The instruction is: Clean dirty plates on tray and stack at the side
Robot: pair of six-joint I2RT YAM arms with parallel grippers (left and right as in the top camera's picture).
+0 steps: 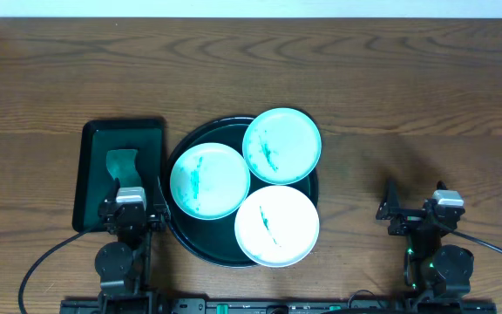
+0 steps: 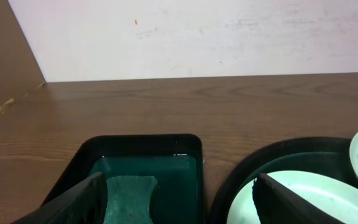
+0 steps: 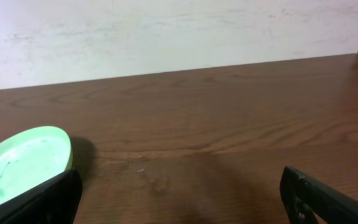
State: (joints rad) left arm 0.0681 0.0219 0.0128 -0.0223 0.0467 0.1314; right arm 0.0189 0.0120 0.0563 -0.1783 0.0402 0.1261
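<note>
Three small round plates with teal smears lie on the large round dark green tray (image 1: 200, 247): a left plate (image 1: 209, 180), a back plate (image 1: 281, 146) overhanging the rim, and a front plate (image 1: 276, 225). My left gripper (image 1: 132, 199) is open and empty at the front edge of the rectangular tray, left of the round tray. In the left wrist view its fingers (image 2: 176, 202) frame the sponge and the left plate (image 2: 303, 196). My right gripper (image 1: 417, 208) is open and empty over bare table, right of the round tray. The right wrist view shows the back plate (image 3: 20, 162) at left.
A smaller rectangular dark green tray (image 1: 92, 166) holds a green sponge (image 1: 121, 163) at the left; both show in the left wrist view, tray (image 2: 185, 162) and sponge (image 2: 129, 196). Brown wooden table (image 1: 408, 105) extends to the right and back. A white wall stands behind.
</note>
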